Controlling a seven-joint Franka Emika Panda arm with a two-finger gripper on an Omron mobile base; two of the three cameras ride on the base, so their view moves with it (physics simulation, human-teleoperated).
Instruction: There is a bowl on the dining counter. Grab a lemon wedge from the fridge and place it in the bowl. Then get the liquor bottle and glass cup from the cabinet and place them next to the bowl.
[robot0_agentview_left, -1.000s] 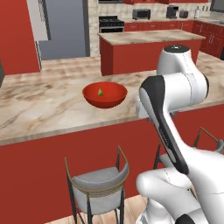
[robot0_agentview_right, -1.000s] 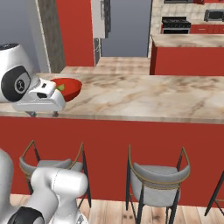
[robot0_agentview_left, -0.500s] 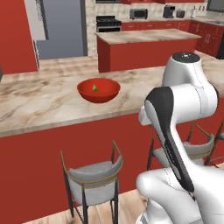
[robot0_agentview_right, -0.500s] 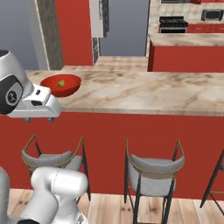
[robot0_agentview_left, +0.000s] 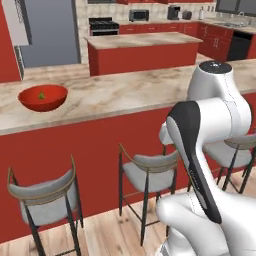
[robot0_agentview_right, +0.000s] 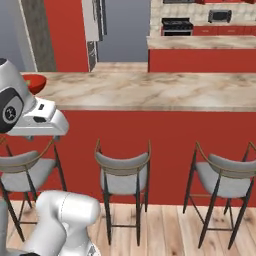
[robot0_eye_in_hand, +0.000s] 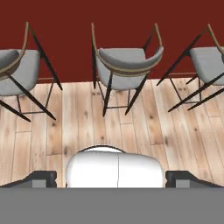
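Observation:
The red bowl (robot0_agentview_left: 42, 98) sits on the dining counter (robot0_agentview_left: 130, 92) at the far left, with the small yellow-green lemon wedge (robot0_agentview_left: 42, 95) inside it. In the right base view the bowl (robot0_agentview_right: 36, 81) peeks out behind my arm. My gripper (robot0_eye_in_hand: 112, 180) points down at the wooden floor in front of the counter's red face, far from the bowl; its fingertips (robot0_eye_in_hand: 43, 178) stand wide apart with nothing between them. The silver-grey fridge (robot0_agentview_left: 15, 25) stands beyond the counter at the back left. The liquor bottle and glass cup are out of view.
Grey bar stools (robot0_agentview_left: 149, 171) (robot0_agentview_right: 122, 169) (robot0_eye_in_hand: 127, 61) line the counter's near side, over wooden floor (robot0_eye_in_hand: 87, 127). A red kitchen island (robot0_agentview_left: 142, 52) stands behind the counter, with a stove (robot0_agentview_left: 104, 25) and red drawer units along the back wall.
The whole picture has slid left: the base has driven to the right along the counter, so the bowl now lies far to the left. The gripper stays open.

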